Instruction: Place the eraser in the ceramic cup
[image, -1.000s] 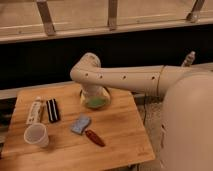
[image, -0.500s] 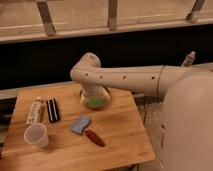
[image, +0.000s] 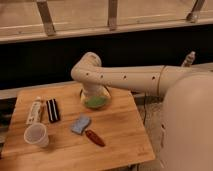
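Note:
The black eraser (image: 52, 110) with pale stripes lies flat at the left of the wooden table (image: 122, 142). The white ceramic cup (image: 36, 135) stands upright near the front left corner, a short way in front of the eraser. My arm (image: 125, 77) reaches in from the right and bends at a joint over the back middle of the table. My gripper shows; it is open below that bend, near the green bowl (image: 96, 101). Nothing is in the cup that I can see.
A white flat tube (image: 34, 111) lies just left of the eraser. A blue-grey pad (image: 80, 124) and a dark red elongated item (image: 95, 138) lie mid-table. A dark wall and a railing run behind. My pale body (image: 187, 130) fills the right.

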